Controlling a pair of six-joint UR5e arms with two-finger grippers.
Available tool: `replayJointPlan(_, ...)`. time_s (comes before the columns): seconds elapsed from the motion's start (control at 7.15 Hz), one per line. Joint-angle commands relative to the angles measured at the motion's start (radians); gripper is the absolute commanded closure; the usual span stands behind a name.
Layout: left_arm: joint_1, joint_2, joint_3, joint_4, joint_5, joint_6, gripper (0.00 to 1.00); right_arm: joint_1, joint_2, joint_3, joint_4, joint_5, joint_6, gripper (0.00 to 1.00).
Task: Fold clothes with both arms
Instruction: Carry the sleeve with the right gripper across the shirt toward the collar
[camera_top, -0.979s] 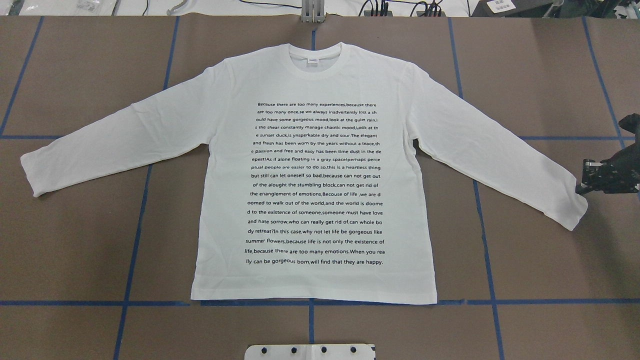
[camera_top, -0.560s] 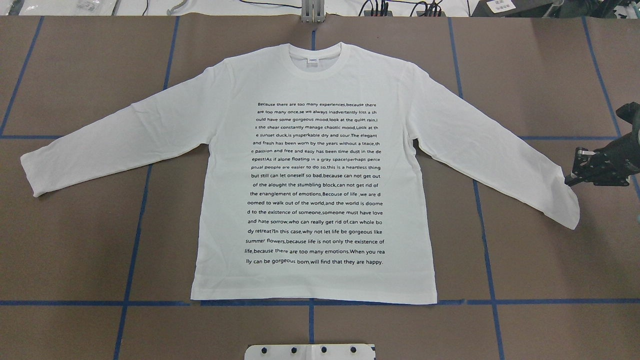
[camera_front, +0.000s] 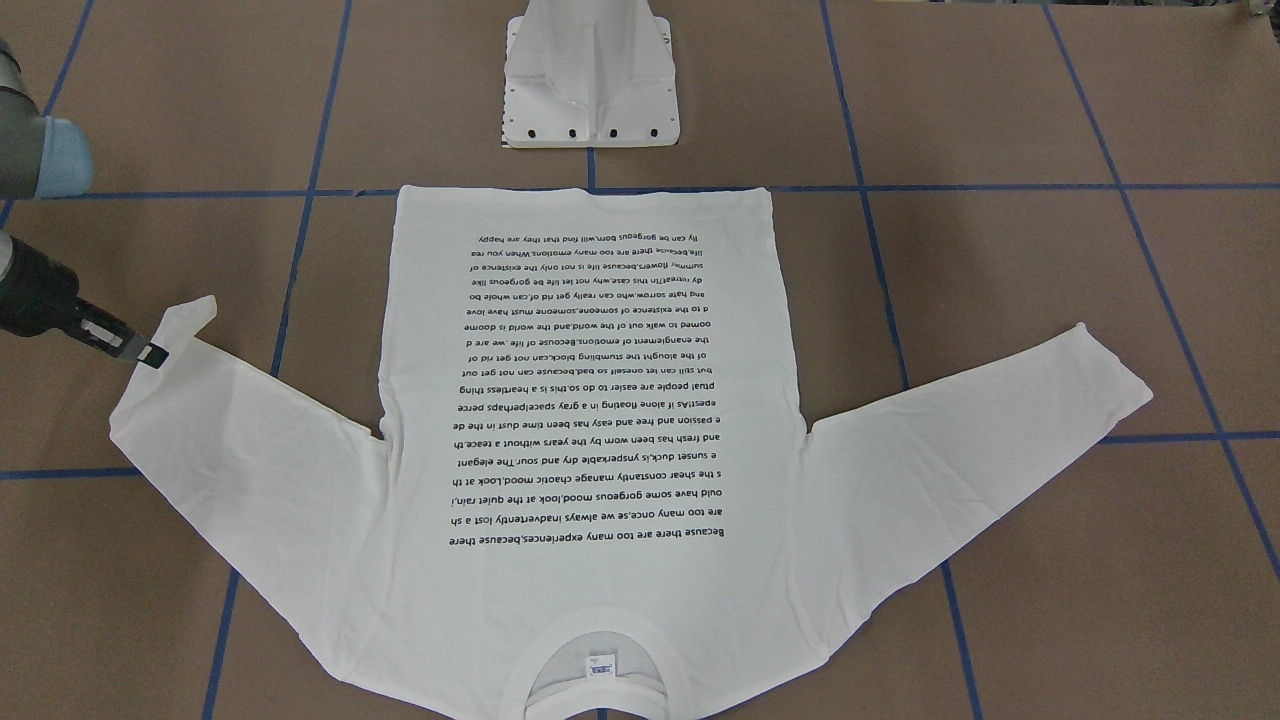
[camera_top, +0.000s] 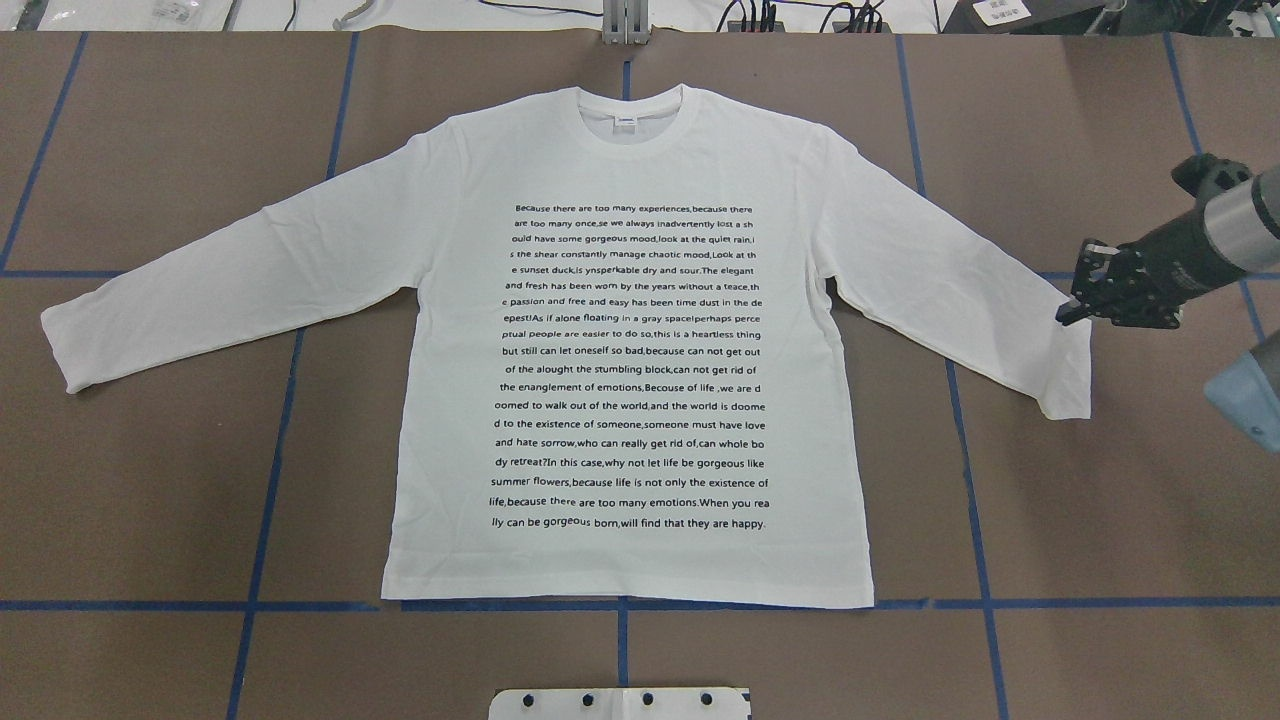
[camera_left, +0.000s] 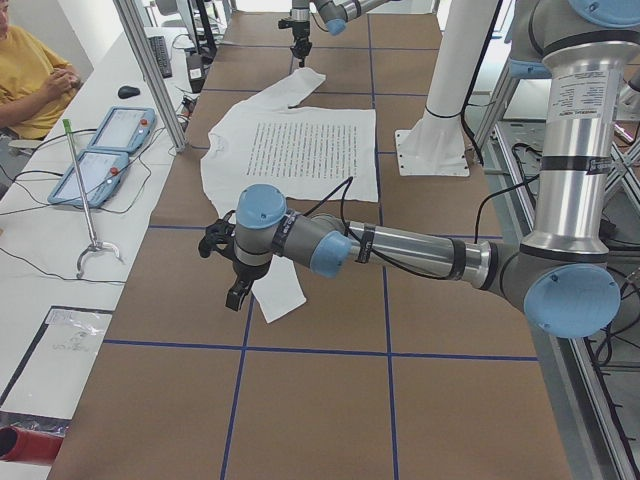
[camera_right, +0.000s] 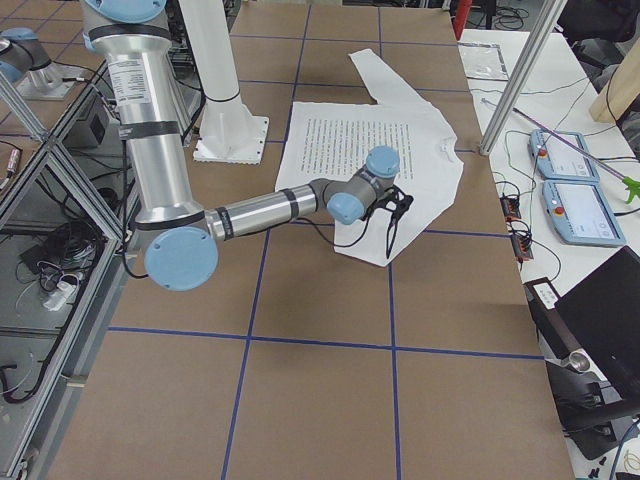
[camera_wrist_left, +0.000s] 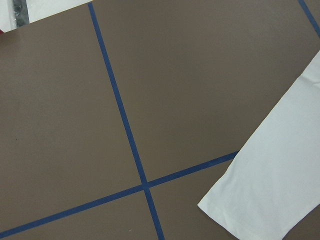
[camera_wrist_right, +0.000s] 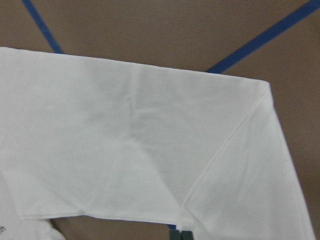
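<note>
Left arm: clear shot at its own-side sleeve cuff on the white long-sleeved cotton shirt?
Likely yes. The left gripper hangs beside that cuff of the white cotton shirt, which lies flat on the brown table except for the other cuff, which is held up. The right gripper is at the opposite sleeve, well away.

Brown table top (camera_top: 150, 150) all round, squared off by blue tape lines (camera_top: 265, 500), a white pedestal (camera_front: 590, 75) standing at one edge. Alongside runs a white desk (camera_left: 30, 230) with two blue-edged tablets (camera_left: 90, 175) and loose cables, a person in yellow (camera_left: 25, 75) seated there, the light bright and even
</note>
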Motion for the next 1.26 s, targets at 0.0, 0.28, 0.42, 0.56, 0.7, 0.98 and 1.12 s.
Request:
replayJointPlan(0.0,0.0,0.001,0.001,-0.001,-0.001,0.0,0.0,-0.052,0.346,-0.143,-0.132,-0.058,0.194,1.0)
replayJointPlan(0.28,-0.002,0.001,-0.002,0.0,-0.004,0.0,0.0,-0.062,0.593,-0.249,-0.131,-0.146,0.325,1.0)
replayJointPlan(0.42,0.0,0.001,0.0,-0.001,-0.002,0.0,0.0,-0.071,0.72,-0.348,-0.126,-0.164,0.327,1.0)
replayJointPlan(0.56,0.0,0.001,0.0,-0.001,-0.002,-0.001,0.0,-0.12,0.822,-0.495,-0.032,-0.219,0.334,1.0)
replayJointPlan(0.7,0.0,0.001,0.0,-0.001,-0.004,-0.001,0.0,-0.216,0.853,-0.591,0.094,-0.364,0.381,1.0)
replayJointPlan(0.98,0.0,0.001,-0.002,-0.001,-0.004,-0.004,0.0,-0.339,0.934,-0.712,0.164,-0.51,0.415,1.0)
replayJointPlan(1.12,0.0,0.001,-0.002,-0.001,-0.005,-0.001,0.0,-0.376,0.955,-0.784,0.234,-0.566,0.418,1.0)
